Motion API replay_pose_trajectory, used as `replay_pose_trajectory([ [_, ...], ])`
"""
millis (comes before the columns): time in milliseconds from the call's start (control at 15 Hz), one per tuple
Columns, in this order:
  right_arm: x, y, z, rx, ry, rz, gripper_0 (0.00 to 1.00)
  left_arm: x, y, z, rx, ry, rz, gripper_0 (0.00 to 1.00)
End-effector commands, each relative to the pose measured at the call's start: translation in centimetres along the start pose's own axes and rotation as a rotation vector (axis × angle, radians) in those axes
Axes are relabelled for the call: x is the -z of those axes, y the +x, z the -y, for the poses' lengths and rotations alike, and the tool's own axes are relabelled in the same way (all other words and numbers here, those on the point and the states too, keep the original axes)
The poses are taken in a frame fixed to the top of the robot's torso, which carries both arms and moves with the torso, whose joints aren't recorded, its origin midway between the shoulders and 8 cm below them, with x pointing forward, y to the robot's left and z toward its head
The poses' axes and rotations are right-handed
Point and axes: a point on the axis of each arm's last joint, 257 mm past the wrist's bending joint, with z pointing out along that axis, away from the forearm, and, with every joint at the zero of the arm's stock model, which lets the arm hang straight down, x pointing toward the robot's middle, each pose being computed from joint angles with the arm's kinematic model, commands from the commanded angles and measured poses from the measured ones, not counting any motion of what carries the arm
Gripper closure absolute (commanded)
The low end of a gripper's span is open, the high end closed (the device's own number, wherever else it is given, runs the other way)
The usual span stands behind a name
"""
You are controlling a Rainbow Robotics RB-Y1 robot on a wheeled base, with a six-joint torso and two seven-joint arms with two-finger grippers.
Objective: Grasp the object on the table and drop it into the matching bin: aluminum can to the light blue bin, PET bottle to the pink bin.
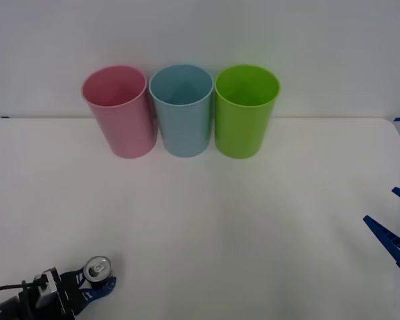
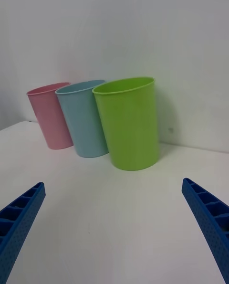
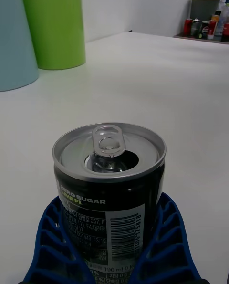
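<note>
The aluminum can point(image 1: 98, 269) stands upright at the table's point(image 1: 220, 220) near left corner, with a silver top, a pull tab and an open mouth. In the left wrist view the can point(image 3: 110, 169) has a dark body with white print. My left gripper point(image 1: 97, 281) is shut on it, its blue fingers point(image 3: 47, 236) curving around both sides of the can's lower body. The light blue bin point(image 1: 181, 110) stands at the far edge, between the pink bin point(image 1: 120, 113) and a lime green bin point(image 1: 245, 113). My right gripper point(image 1: 380, 205) hangs open at the right edge, holding nothing.
The three bins stand side by side against the white back wall, well away from both arms. A wide stretch of bare white tabletop lies between the can and the bins. A shelf of bottles and cans point(image 3: 205, 24) stands beyond the table's right side.
</note>
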Motion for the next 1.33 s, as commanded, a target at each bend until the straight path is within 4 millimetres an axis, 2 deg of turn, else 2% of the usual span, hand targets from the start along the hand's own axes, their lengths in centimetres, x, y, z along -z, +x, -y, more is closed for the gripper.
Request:
replay_pose_trajectory([
  [67, 0.0, 0.0, 0.0, 0.000, 0.000, 0.000, 0.00, 0.4, -0.6, -0.4, 0.006, -0.012, 0.019, 1.00],
  [267, 0.0, 0.0, 0.0, 0.000, 0.000, 0.000, 0.00, 0.9, -2.3, -0.9, 0.019, -0.029, 0.055, 1.00],
  [733, 0.0, 0.0, 0.0, 0.000, 0.000, 0.000, 0.00, 1.8, -8.4, -3.4, 0.109, -0.089, 0.189, 1.00],
  [1067, 0.0, 0.0, 0.0, 0.000, 0.000, 0.000, 0.00, 1.4, -11.6, -6.1, 0.147, -0.140, 0.293, 1.00],
  [1333, 0.0, 0.0, 0.0, 0.000, 0.000, 0.000, 0.00, 0.5, -14.9, -9.3, 0.182, -0.216, 0.327, 1.00],
])
